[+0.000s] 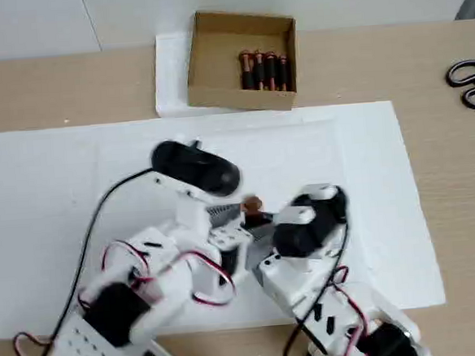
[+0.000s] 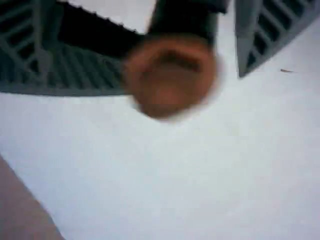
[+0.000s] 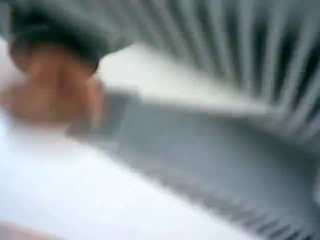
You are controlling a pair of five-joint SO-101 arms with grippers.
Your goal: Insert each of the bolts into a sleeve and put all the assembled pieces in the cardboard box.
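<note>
A copper bolt (image 1: 251, 202) sits head-out in a black sleeve (image 1: 255, 218) at the middle of the white sheet, where both arms meet. In the left wrist view the bolt head (image 2: 170, 80) and the sleeve (image 2: 185, 15) lie between my left gripper's grey fingers (image 2: 265, 30), which stand open on either side of the sleeve. My left gripper (image 1: 239, 223) comes in from the left. My right gripper (image 1: 267, 227) comes in from the right, with the bolt head (image 3: 50, 85) close against it. The cardboard box (image 1: 213, 57) at the back holds several assembled pieces (image 1: 264, 70).
The white sheet (image 1: 368, 177) covers most of the wooden table. A pair of scissors (image 1: 471, 83) lies at the far right edge. Cables trail from both arm bases along the front of the table.
</note>
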